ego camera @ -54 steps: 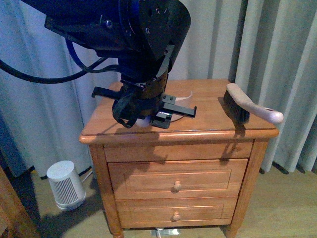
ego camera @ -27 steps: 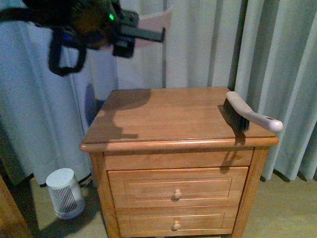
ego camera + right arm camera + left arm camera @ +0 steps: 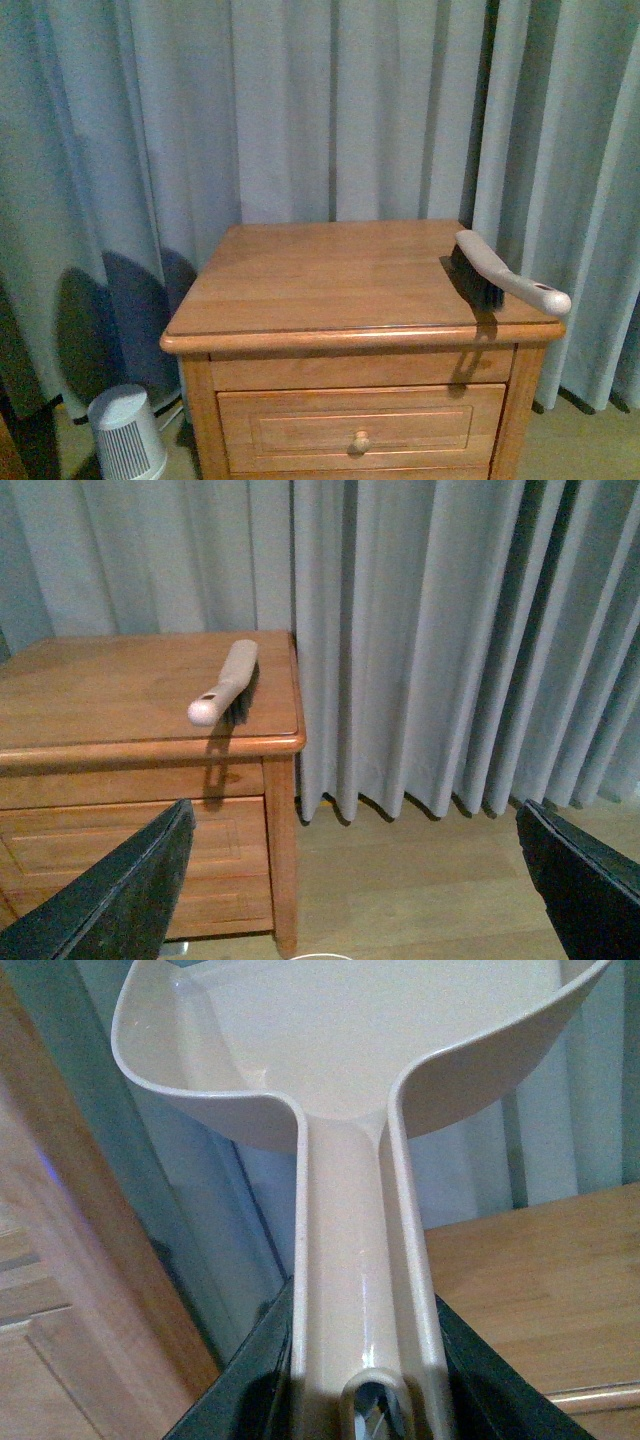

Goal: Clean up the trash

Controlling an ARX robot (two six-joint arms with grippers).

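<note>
Left gripper [image 3: 365,1400] jaws clamp the beige plastic dustpan [image 3: 340,1050] by its handle. Right gripper [image 3: 350,900] jaws spread wide, empty. Beige-handled black-bristle brush [image 3: 487,268] lies on wooden nightstand [image 3: 300,280].

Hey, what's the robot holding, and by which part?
The left end effector grips the beige dustpan by its handle. The right end effector is open and empty.

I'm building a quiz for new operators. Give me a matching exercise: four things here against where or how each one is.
Things:
1. brush
2. dustpan
3. white ribbed appliance
4. right gripper

States:
A. open, holding nothing
B. on the floor beside the nightstand
C. held by the left gripper
D. lying on the nightstand, handle overhanging its edge

Pairs: 1-D, 2-C, 3-B, 4-A
</note>
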